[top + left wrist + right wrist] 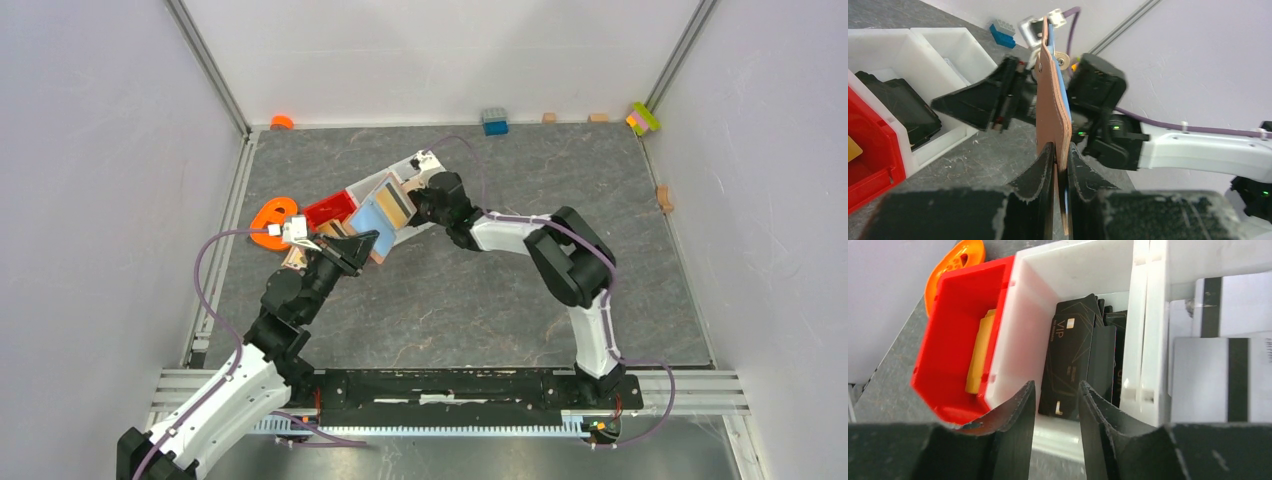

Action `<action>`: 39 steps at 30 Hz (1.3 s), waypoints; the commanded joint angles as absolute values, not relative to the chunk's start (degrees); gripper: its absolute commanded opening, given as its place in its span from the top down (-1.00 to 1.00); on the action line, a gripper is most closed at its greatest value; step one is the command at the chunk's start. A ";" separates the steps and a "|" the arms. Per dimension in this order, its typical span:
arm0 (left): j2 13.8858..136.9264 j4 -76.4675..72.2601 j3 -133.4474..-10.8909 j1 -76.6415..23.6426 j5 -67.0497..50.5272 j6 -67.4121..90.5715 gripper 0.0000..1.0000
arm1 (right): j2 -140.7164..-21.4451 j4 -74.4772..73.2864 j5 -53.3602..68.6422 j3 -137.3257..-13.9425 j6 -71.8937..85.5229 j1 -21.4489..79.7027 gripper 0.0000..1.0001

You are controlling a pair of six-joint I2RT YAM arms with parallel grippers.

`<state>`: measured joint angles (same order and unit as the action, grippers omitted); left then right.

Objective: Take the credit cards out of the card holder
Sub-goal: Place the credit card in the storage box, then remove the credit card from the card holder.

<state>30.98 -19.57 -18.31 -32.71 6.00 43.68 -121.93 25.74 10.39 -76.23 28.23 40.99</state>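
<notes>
My left gripper [1060, 150] is shut on the lower edge of the tan-brown card holder [1052, 110], which stands edge-on and upright in the left wrist view. Its pale blue lining [1063, 87] shows along its right face. From above, the card holder [378, 250] is open toward the right arm, with the blue lining [375, 212] visible inside. My right gripper [1055, 390] is open with nothing between its fingers. It hangs over a white compartment holding black cards [1073, 355]. A yellow card [979, 352] lies in the red bin [943, 370].
The white tray [415, 165] has several compartments; white cards with black stripes [1218, 375] lie in the one to the right. An orange ring [270, 215] lies left of the red bin [330, 210]. Small blocks line the back wall, among them a blue brick [494, 121].
</notes>
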 commanded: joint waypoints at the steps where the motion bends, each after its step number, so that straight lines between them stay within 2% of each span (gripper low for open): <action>1: 30.12 -23.73 -18.12 -32.64 6.41 44.66 0.87 | -109.78 25.67 7.47 -70.96 23.96 40.63 0.12; 7: 29.17 -25.87 -16.90 -32.62 6.01 45.18 0.91 | -97.54 26.31 2.27 -58.38 22.55 40.06 -0.11; 9: 29.40 -25.74 -16.57 -32.61 7.49 46.75 0.95 | -92.92 27.20 0.46 -52.59 21.74 40.07 -0.27; 12: 30.66 -26.74 -15.94 -32.61 7.89 48.77 0.95 | -86.18 28.61 -4.52 -44.05 21.59 40.08 -0.62; 17: 36.34 -32.19 -16.12 -32.65 1.62 47.22 0.95 | -76.53 24.83 -6.72 -35.66 26.78 40.14 -0.96; 23: 42.96 -35.75 -17.85 -32.63 -5.20 45.99 0.95 | -66.76 19.06 -11.60 -30.31 30.65 40.17 -0.96; 32: 53.30 -43.48 -20.30 -32.78 -14.68 47.18 0.96 | -52.41 33.60 -7.28 -18.46 22.95 40.10 -0.96; 36: 56.58 -47.65 -21.27 -33.06 -19.45 47.89 0.94 | -50.86 38.07 -1.24 -16.42 23.42 40.08 -0.96; 39: 57.95 -51.09 -21.44 -33.26 -22.43 48.69 0.89 | -50.64 38.29 -1.73 -15.79 24.72 39.84 -0.96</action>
<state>56.93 -40.99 -18.63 -32.84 -15.81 46.68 -51.48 32.75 -4.40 -16.73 24.73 40.12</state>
